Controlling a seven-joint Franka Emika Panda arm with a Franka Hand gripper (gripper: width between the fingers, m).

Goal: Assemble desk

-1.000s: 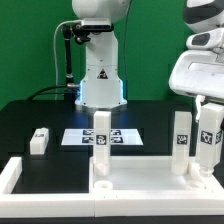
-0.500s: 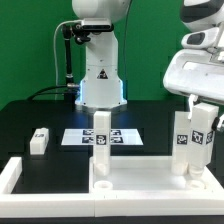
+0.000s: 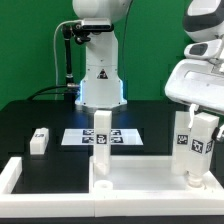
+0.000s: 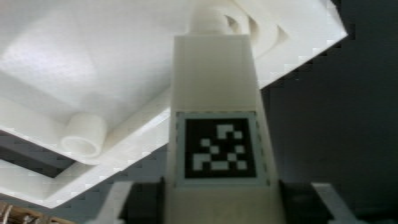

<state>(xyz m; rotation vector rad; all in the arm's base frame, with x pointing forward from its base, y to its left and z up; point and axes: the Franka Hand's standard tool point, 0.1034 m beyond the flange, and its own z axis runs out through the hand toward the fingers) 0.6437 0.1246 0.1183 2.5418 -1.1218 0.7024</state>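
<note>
The white desk top [image 3: 142,172] lies flat at the front of the table. One white leg [image 3: 101,132] stands on its corner at the exterior view's left, and a second leg [image 3: 181,142] stands near the right. My gripper [image 3: 205,128] is shut on a third tagged leg [image 3: 203,152], held slightly tilted just above the top's right corner. A fourth leg [image 3: 39,140] lies on the black table at the left. In the wrist view the held leg [image 4: 221,100] runs between my fingers [image 4: 135,205], over the desk top [image 4: 89,60].
The marker board [image 3: 120,137] lies flat in front of the robot base [image 3: 100,85]. The long low white border frame [image 3: 14,176] runs along the left and front of the table. A round white post [image 4: 86,138] shows beside the held leg in the wrist view.
My gripper has moved down with the leg, bringing its lower end closer to the desk top's right corner. The other parts have not moved.
</note>
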